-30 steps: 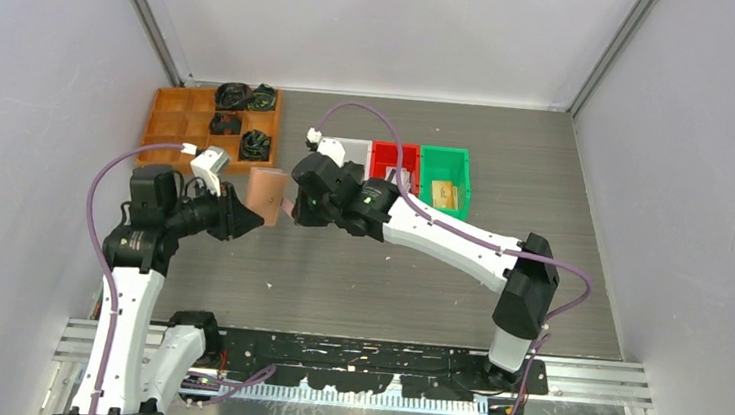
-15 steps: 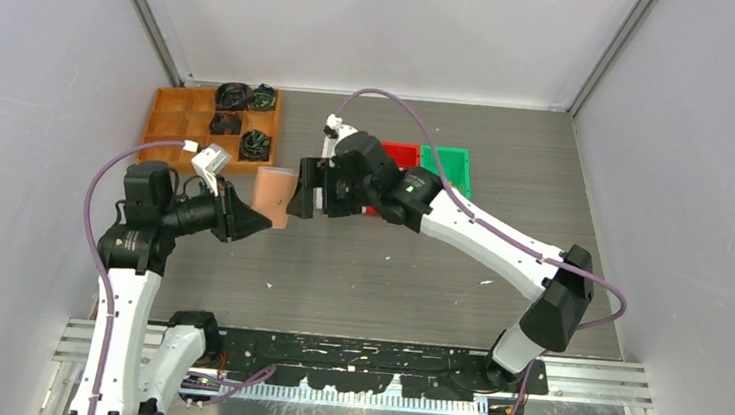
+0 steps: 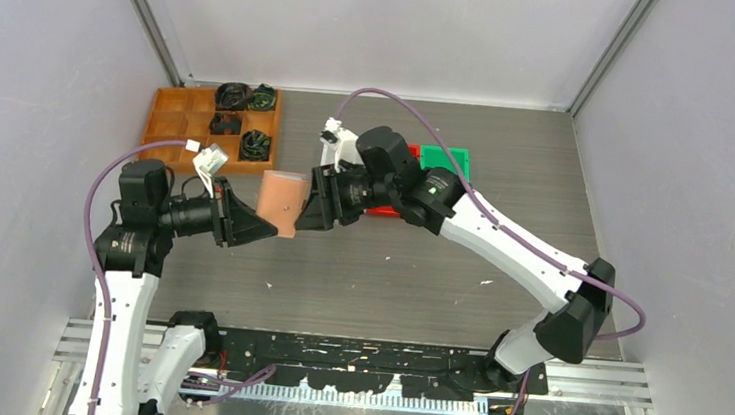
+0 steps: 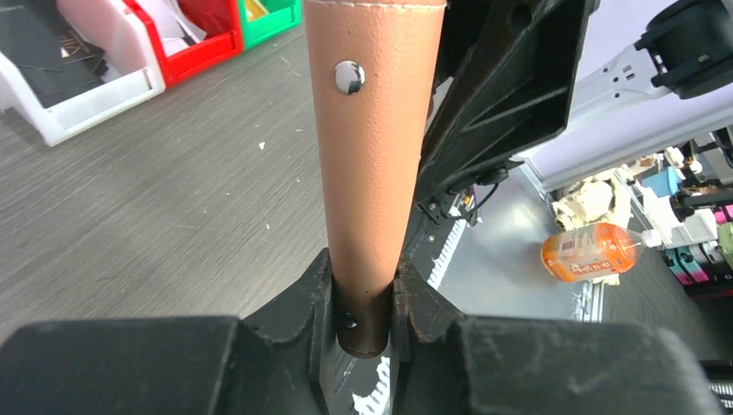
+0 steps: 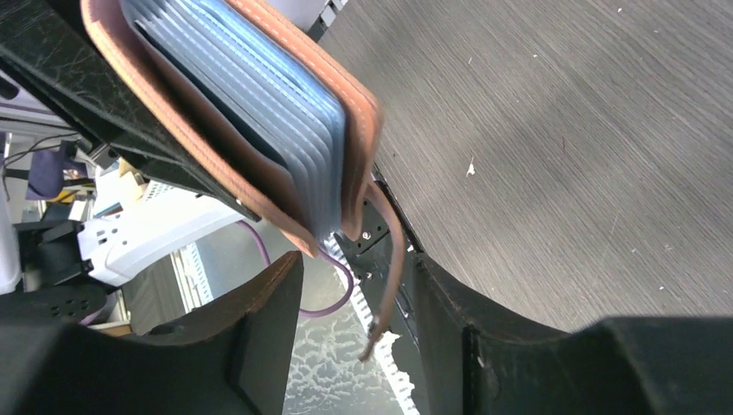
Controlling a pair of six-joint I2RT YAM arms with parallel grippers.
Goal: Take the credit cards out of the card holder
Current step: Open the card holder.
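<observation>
From above, the left gripper (image 3: 263, 227) clamps the lower edge of the tan card holder (image 3: 280, 200) and holds it upright over the table (image 3: 387, 280), near the orange tray (image 3: 165, 122). The right gripper (image 3: 309, 206) sits just beside the holder's far face.

In the left wrist view, the fingers (image 4: 294, 311) pinch the holder's bottom edge tightly (a metal snap (image 4: 349, 77) shows on the leather). A red bin (image 4: 203, 39) lies behind it.

In the right wrist view, the jaws stand wide apart and hold nothing. The holder's blue-grey sleeves (image 5: 259, 104) fan open above them, and its strap (image 5: 393, 259) dangles between the two fingers.
</observation>
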